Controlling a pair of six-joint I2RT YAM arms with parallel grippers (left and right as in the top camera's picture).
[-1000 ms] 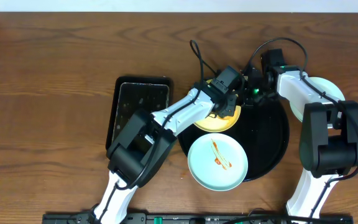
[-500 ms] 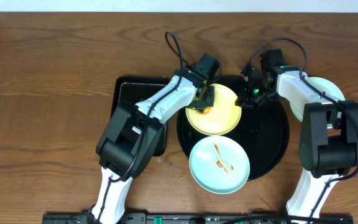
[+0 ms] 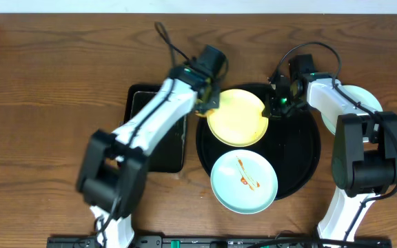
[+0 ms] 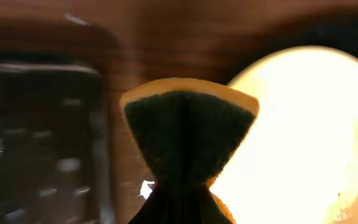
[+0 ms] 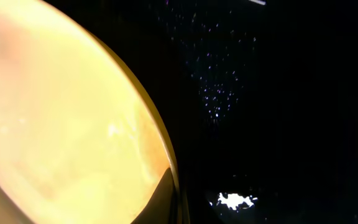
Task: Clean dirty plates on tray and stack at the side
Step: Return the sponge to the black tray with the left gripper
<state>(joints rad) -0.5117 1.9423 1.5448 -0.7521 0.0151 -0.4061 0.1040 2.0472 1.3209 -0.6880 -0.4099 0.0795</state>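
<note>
Pinched a folded orange sponge with a dark green scouring face in the left gripper, at the 10 o'clock rim of the pale yellow round plate. Clamped the right gripper tight, apparently on that plate's 2 o'clock rim, to steady it.

Found the plate lying in the 11 o'clock part of the large round glossy black tray, with no sauce showing from overhead. Noted a pale mint-blue plate smeared with orange-red sauce at the tray's 6 o'clock, overhanging the rim. Noted another mint-blue plate off the tray at 3 o'clock, partly under the right arm.

Judged the step as carrying the sponge away from the yellow plate. Called for no more strokes on the plate. Called for parking the sponge in the rectangular black sponge tray at 9 o'clock.
</note>
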